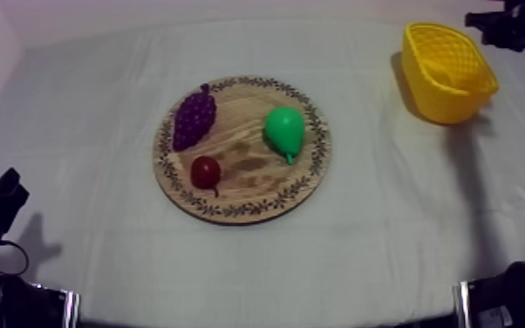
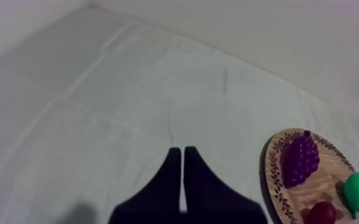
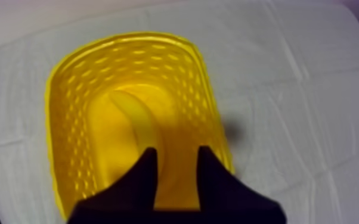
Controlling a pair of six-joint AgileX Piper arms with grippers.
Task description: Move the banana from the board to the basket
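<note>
- The banana (image 3: 137,119) lies inside the yellow basket (image 3: 68,119), on its floor, with its length running from the far wall toward the near one.
- The right gripper (image 3: 177,152) hangs over the near end of the basket. Its two black fingers are spread apart and the gap between them holds nothing; the basket floor shows through it.
- From above, the basket sits at the far right of the table, tilted a little, and the right arm (image 1: 512,22) comes in at the far right corner just beyond the basket's rim.
- The round wooden board (image 1: 318,131) lies in the middle of the table, well apart from the basket.
- Three toy fruits rest on the board: a bunch of grapes (image 1: 194,118) at its far left, a pear (image 1: 284,131) on its right half, and a small red fruit (image 1: 205,172) at the near left, close below the grapes.
- The left gripper (image 2: 183,150) hovers over bare grey-white cloth (image 1: 83,113) to the left of the board, touching no fruit. Its fingers are pressed together into a narrow wedge, gripping nothing.
- Seen from above, the left arm sits low at the near left edge of the table.
</note>
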